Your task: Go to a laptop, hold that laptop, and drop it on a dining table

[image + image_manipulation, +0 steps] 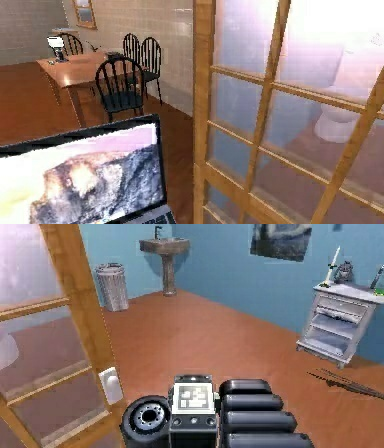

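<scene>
We find the open laptop with a dark frame and a lit screen showing a rocky picture (85, 180) at the near left of the forward view, very close to the robot, its screen's top edge running left to right and rising a little toward the right. We cannot tell what it rests on or whether it is being carried. Far beyond it stands the rectangular brown wooden dining table (85, 70), well apart from the laptop, with dark spindle-backed chairs (120, 88) around it and a small white object (55, 44) on its far end. We judge that the coming move turns on this: the table lies straight beyond the laptop across bare wooden floor. At the right rises a wooden door with frosted glass panes (205, 100), a white toilet (345, 100) dim behind it. In the arm side view the gripper's dark round body (150, 421) sits at the near edge, just left of a white marked square (195, 396) and the dark ribbed arm (255, 414). We cannot make out its far end, so we cannot tell the fingers' state or whether it holds anything.
</scene>
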Motion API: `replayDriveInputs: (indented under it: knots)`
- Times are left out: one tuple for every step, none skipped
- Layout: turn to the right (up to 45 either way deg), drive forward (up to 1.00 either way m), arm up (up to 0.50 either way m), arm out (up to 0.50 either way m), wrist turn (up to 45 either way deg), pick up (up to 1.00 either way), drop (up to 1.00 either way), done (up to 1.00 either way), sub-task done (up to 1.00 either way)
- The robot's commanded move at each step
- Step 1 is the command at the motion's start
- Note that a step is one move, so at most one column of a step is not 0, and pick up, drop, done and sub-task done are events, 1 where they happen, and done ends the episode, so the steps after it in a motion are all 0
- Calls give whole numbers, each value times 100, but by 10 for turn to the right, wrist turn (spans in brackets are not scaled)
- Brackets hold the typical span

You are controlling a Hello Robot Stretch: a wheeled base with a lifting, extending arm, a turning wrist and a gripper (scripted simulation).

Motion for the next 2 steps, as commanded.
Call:
replayDriveInputs:
  knots:
    - [300, 0, 0, 0, 0, 0, 0, 0, 0]
    - [0, 5, 0, 0, 0, 0, 0, 0, 0]
